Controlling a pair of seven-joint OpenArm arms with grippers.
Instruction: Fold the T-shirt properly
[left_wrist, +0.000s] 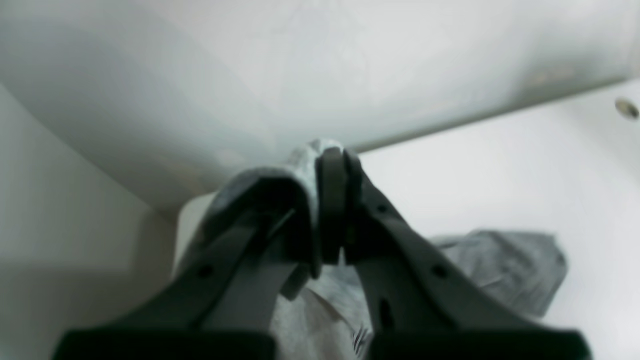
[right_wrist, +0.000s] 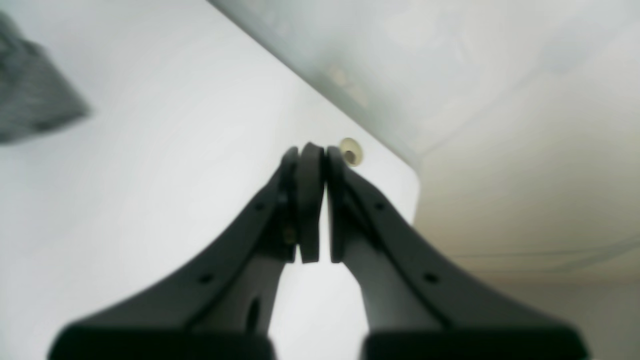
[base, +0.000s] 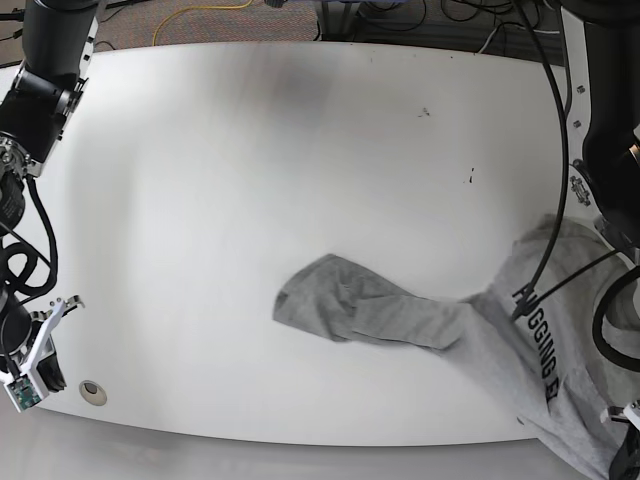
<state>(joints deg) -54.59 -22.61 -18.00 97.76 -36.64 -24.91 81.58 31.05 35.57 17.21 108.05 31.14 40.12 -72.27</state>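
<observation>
the t-shirt (base: 420, 320) trails limp from mid-table to the near right corner, bunched and lettering up. the left gripper (left_wrist: 332, 200) pinches a fold of it; the right gripper (right_wrist: 312, 200), pressed together, holds nothing. soft, light cloth: best taken by hem or shoulder corners.

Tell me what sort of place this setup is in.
Probably a robotics lab or workshop. A large white rounded table stands between two black robot arms, loose cables trail over the carpeted floor behind it, and the only item on it is a crumpled heather-grey T-shirt with dark lettering, not household goods.
</observation>
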